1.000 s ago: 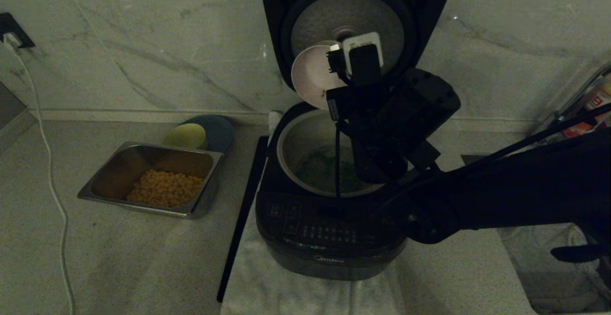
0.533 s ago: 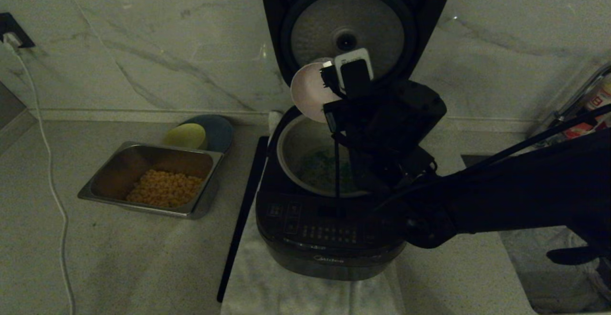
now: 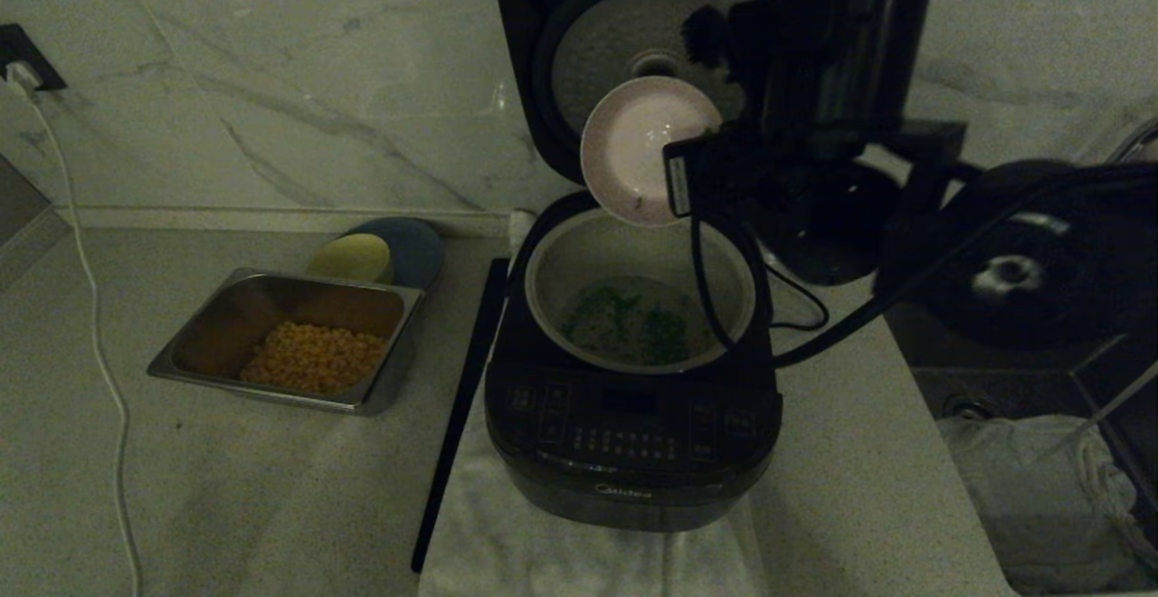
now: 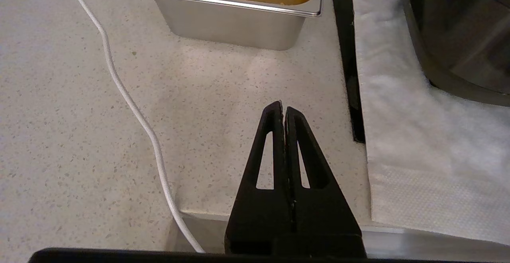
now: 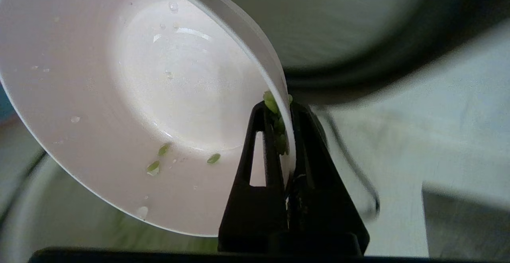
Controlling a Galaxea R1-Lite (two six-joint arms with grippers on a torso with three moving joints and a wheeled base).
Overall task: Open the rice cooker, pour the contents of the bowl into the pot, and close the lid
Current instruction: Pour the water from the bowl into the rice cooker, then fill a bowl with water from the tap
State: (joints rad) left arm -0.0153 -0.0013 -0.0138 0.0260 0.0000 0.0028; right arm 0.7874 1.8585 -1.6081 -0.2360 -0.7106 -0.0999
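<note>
The black rice cooker (image 3: 629,452) stands open, its lid (image 3: 543,54) raised at the back with the silver inner plate showing. Chopped green herbs (image 3: 638,321) lie in the light-grey pot (image 3: 554,258). My right gripper (image 5: 282,113) is shut on the rim of the pale pink bowl (image 3: 638,140) (image 5: 131,107), held tilted above the pot's back edge. Only a few green bits cling inside the bowl and at the fingers (image 5: 261,143). My left gripper (image 4: 282,109) is shut and holds nothing, hovering low over the counter's front edge, left of the cooker.
A steel tray (image 3: 226,294) with yellow kernels sits left of the cooker, a yellow-green bowl (image 3: 353,256) on a dark plate behind it. A white cable (image 3: 95,344) runs down the counter's left. A white towel (image 3: 507,525) lies under the cooker, with a black strip (image 3: 457,407) along its left edge.
My right arm has swung up and to the right, clearing the pot from view. The bowl has turned so that its nearly empty inside faces me.
</note>
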